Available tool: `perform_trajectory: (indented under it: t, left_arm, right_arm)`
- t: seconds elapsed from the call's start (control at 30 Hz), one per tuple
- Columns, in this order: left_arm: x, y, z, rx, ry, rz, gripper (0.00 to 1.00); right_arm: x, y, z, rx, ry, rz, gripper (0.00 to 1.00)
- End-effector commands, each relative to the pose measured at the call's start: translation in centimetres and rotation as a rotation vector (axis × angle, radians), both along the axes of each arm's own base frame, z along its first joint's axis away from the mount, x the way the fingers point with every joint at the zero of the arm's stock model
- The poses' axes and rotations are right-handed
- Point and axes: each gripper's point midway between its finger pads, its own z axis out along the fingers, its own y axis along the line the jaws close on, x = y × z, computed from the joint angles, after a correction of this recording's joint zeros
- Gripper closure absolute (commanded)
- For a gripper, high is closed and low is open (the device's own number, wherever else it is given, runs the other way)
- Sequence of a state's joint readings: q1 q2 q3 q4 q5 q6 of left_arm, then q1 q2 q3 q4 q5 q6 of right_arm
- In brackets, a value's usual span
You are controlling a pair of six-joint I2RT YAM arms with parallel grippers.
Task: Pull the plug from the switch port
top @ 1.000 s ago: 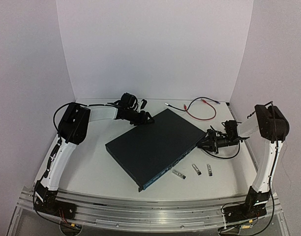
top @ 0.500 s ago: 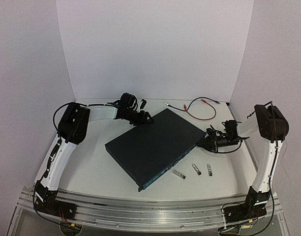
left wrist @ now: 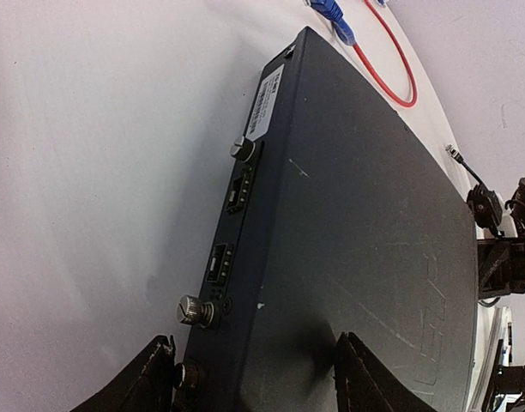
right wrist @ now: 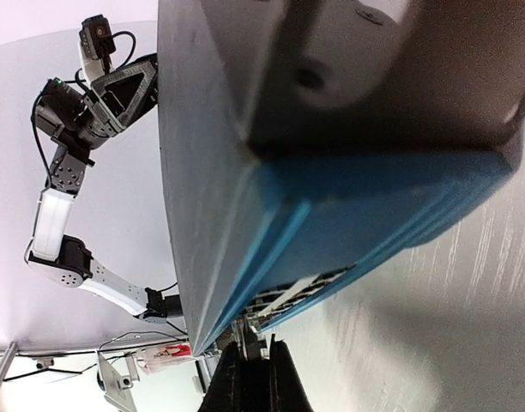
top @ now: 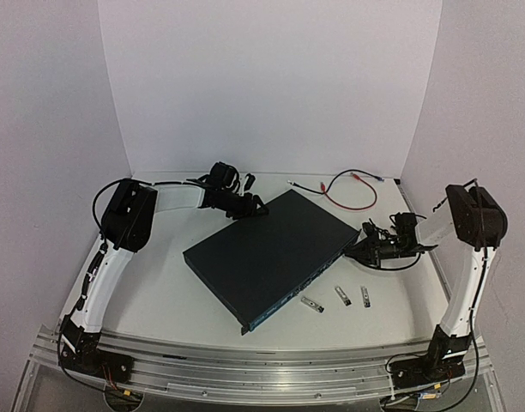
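High rear overview, close wrist views, switch (top: 271, 253) shared

Your switch (top: 267, 249) lay flat on the table (top: 159, 292), a dark blue-black box set diagonally, its blue port face turned toward your near right.

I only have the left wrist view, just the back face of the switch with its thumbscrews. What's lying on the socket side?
Observer: Three small metal pieces lie loose on the table, just off the switch's socket face.
Operator: Where's the right end effector?
Observer: The right end effector is at the switch's right-hand corner, at the end of that socket face. Its fingers are close together.
Operator: How do the sockets look?
Observer: That face is bright blue, but the right wrist view sees it at a steep angle. It's too blurred to tell whether anything is plugged in.
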State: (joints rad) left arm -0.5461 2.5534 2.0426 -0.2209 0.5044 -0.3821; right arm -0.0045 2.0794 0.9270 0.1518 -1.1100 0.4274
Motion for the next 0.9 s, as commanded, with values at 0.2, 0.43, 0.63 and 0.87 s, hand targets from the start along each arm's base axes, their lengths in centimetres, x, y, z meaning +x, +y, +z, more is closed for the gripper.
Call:
perform_trajectory:
  t: [0.2, 0.43, 0.63, 0.87]
  left_arm:
    - [-3.6, 4.6, -11.0, 0.260, 0.249, 0.070, 0.37]
    - [-3.8, 4.5, -11.1, 0.253, 0.253, 0.062, 0.37]
    - [-3.6, 4.3, -10.5, 0.238, 0.237, 0.060, 0.37]
    - [-3.4, 4.1, -9.8, 0.222, 0.219, 0.066, 0.36]
  right_arm:
    - [-4.1, -1.2, -1.9, -0.047, 0.132, -0.044, 1.00]
    - [-2.3, -1.9, 3.3, -0.066, -0.036, -0.073, 1.00]
    - [1.0, -2.5, 10.4, -0.114, -0.278, -0.112, 1.00]
    - [9.1, -5.6, 15.0, -0.354, -0.543, -0.257, 1.00]
